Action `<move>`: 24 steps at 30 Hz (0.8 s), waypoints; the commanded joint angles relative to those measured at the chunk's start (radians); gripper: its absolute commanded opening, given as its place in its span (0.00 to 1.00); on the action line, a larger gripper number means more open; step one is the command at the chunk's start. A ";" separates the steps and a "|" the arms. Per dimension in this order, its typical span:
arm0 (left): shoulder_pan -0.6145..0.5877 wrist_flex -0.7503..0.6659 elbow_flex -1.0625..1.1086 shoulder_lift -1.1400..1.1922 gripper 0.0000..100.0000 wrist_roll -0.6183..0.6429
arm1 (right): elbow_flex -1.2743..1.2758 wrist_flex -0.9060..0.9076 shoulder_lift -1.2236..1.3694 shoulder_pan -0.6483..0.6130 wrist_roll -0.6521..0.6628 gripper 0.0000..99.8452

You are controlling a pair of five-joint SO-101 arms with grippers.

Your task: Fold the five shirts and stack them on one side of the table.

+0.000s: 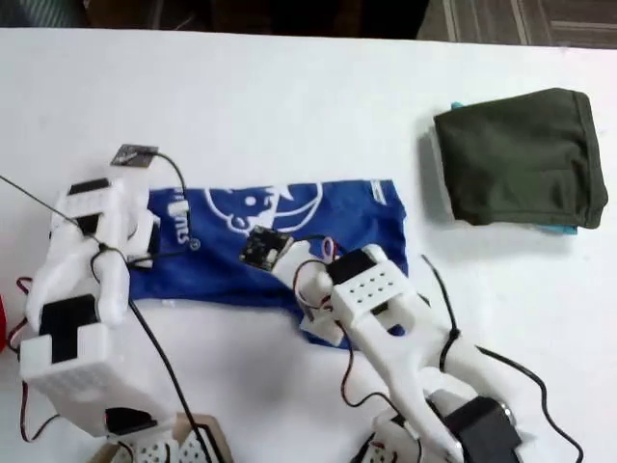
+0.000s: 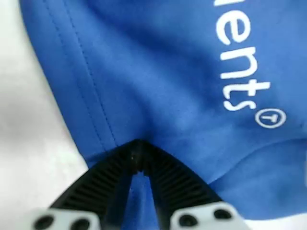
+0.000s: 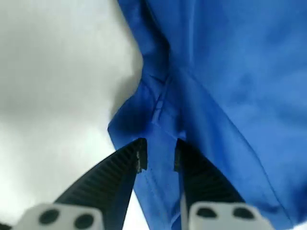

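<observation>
A blue shirt (image 1: 289,246) with white print lies in a long band across the middle of the white table (image 1: 289,96). My left gripper (image 1: 145,249) is at the shirt's left end. In the left wrist view its black fingertips (image 2: 138,157) meet, pinching a hemmed edge of the blue shirt (image 2: 182,86). My right gripper (image 1: 324,330) is at the shirt's front edge. In the right wrist view its fingers (image 3: 136,158) stand close together with a bunched fold of the blue shirt (image 3: 225,81) between them.
A folded dark green shirt (image 1: 516,159) lies at the back right, with a teal edge (image 1: 559,230) of another piece peeking out beneath it. Bare table spreads behind the blue shirt and at the front right. Cables trail from both arms.
</observation>
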 commanded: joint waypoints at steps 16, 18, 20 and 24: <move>0.006 -0.068 0.030 -0.017 0.03 -0.003 | -0.032 -0.170 0.173 0.004 0.009 0.02; 0.006 -0.068 0.030 -0.017 0.03 -0.003 | -0.038 -0.137 0.163 0.004 0.009 0.02; 0.006 -0.068 0.030 -0.017 0.03 -0.003 | -0.041 -0.102 0.131 0.004 0.009 0.02; 0.006 -0.068 0.030 -0.017 0.03 -0.003 | -0.041 -0.033 0.002 0.004 0.009 0.02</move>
